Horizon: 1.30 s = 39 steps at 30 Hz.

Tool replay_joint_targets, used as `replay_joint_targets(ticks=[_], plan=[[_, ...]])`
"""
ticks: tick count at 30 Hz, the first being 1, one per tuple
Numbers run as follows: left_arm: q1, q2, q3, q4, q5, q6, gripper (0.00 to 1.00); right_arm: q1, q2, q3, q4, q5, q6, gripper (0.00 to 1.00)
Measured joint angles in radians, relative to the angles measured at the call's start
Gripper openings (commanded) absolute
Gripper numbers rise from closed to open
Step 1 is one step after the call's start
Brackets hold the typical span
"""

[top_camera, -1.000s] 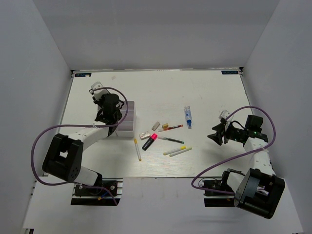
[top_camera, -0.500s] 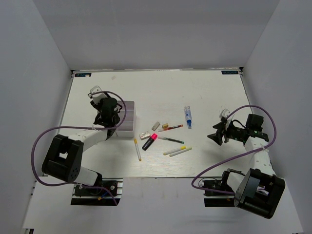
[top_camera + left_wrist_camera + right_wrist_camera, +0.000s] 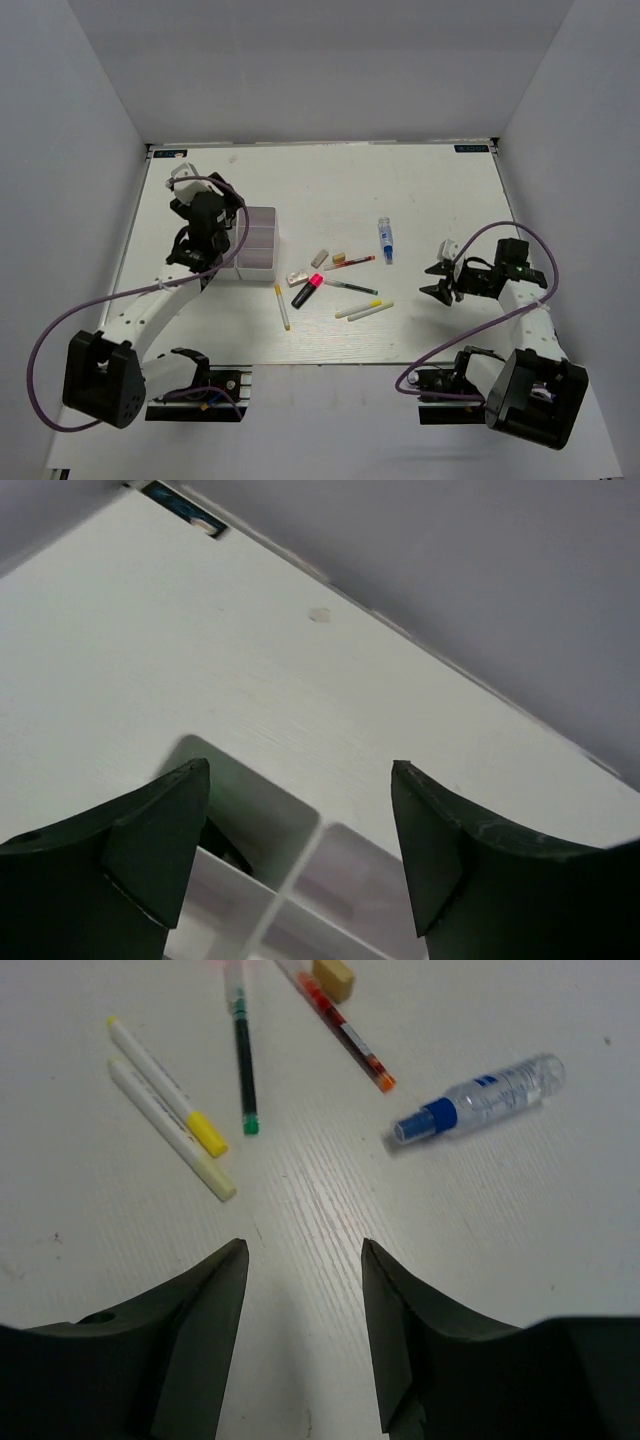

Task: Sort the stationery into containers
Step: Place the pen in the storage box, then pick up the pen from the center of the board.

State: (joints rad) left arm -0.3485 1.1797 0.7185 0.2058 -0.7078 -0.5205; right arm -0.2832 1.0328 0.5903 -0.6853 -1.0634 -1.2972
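Note:
The container is a white divided tray at the left of the table. My left gripper hangs open over its left side, holding nothing. In the left wrist view the tray's dividers show between the open left gripper, and a dark item lies in one compartment. The stationery lies mid-table: a pink-ended highlighter, a yellow pen, erasers, a red pen, a green pen and a blue-labelled tube. My right gripper stands open and empty to their right.
In the right wrist view the open right gripper faces two yellow-capped white pens, the green pen, the red pen and the tube. Grey walls close in the table on three sides.
My left gripper has opened and pulled up and to the left from over the tray. My right gripper has edged a little left toward the pens.

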Motion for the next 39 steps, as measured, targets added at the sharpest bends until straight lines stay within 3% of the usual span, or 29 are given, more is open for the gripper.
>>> replay_joint_targets(ticks=[6, 11, 15, 19, 21, 26, 30, 34, 39], plan=[[-0.008, -0.094, 0.141, -0.279, 0.333, -0.037, 0.88, 0.186, 0.066, 0.051, -0.081, -0.010, -0.191, 0.58], [-0.018, -0.228, 0.110, -0.456, 0.572, 0.009, 0.91, 0.441, 0.150, 0.078, 0.015, 0.060, -0.182, 0.74], [-0.019, -0.374, 0.067, -0.533, 0.669, 0.090, 0.92, 0.648, 0.227, 0.108, 0.057, 0.130, -0.185, 0.79], [-0.019, -0.564, 0.005, -0.548, 0.682, 0.165, 0.93, 0.842, 0.373, 0.256, 0.066, 0.208, -0.181, 0.75], [-0.014, -0.661, -0.011, -0.554, 0.674, 0.188, 0.94, 0.928, 0.455, 0.353, 0.081, 0.257, -0.175, 0.65], [-0.012, -0.838, -0.024, -0.545, 0.593, 0.216, 0.96, 1.054, 0.619, 0.518, 0.102, 0.356, -0.160, 0.49], [-0.012, -0.868, -0.024, -0.556, 0.542, 0.217, 0.96, 1.109, 0.738, 0.615, 0.080, 0.417, -0.154, 0.40], [-0.012, -0.869, -0.025, -0.571, 0.529, 0.217, 0.96, 1.136, 0.816, 0.674, 0.056, 0.463, -0.154, 0.40], [-0.012, -0.874, -0.025, -0.574, 0.528, 0.218, 0.96, 1.149, 0.882, 0.732, 0.049, 0.503, -0.149, 0.48]])
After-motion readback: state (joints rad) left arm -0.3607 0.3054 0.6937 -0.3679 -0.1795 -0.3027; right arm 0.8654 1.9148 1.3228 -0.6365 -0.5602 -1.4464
